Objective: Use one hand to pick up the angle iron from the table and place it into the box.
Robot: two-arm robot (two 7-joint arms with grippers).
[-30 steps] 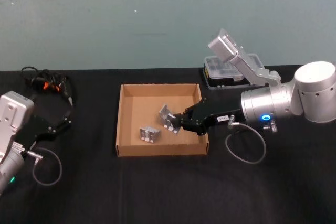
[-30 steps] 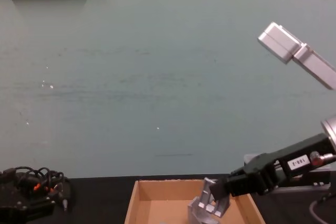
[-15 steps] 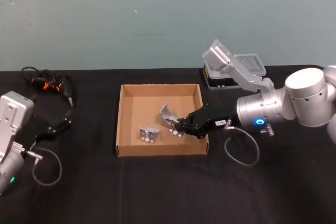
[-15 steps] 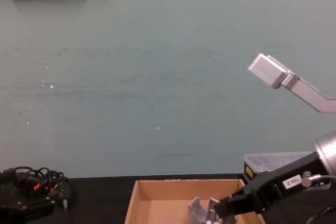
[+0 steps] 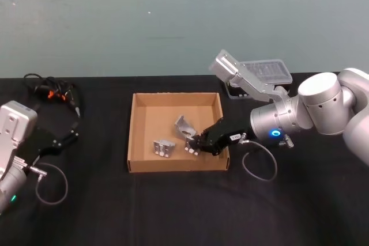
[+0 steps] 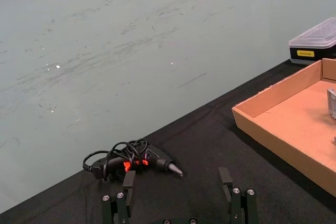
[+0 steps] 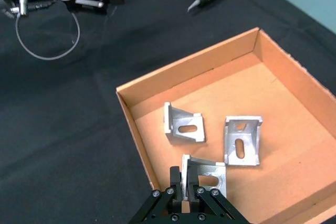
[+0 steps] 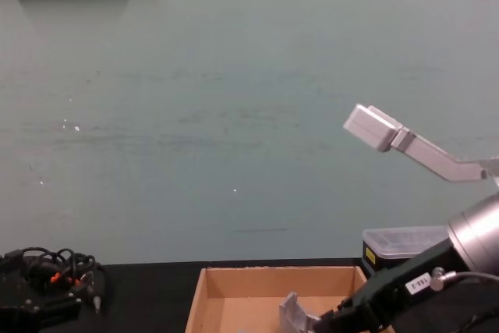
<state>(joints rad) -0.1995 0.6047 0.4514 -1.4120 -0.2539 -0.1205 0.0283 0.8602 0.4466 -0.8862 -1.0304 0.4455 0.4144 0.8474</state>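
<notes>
While reaching in over the low right wall of the shallow brown cardboard box (image 5: 173,164), keeps the black two-fingered right pincer (image 5: 194,145) clenched on a small light-grey metal L-shaped angle iron (image 7: 206,173). Holds it low inside the box, near the front right corner and just beside the front wall; cannot tell whether touching the floor. Grips one flange upright between the fingers (image 7: 175,181), with the other, slotted flange lying roughly flat and pointing away from the pincer toward the box's middle. Slot running along that flat flange, across the reach of the arm.

Shares the box with two more grey L-shaped brackets: one (image 5: 183,126) near the middle, close behind the pincer, and another (image 5: 163,147) toward the front left, apart from both. Leaves bare cardboard along the back and left walls.

Outside, plenty of open flat black tabletop (image 5: 173,211) in front of the box and to either side. Beyond the right arm, a black organiser case with clear lid (image 5: 262,76). At far left, a black tool with orange marks and coiled cable (image 5: 49,90).

Parked well apart at the left, the left pincer (image 6: 176,192), fingers spread and gripping nothing.
</notes>
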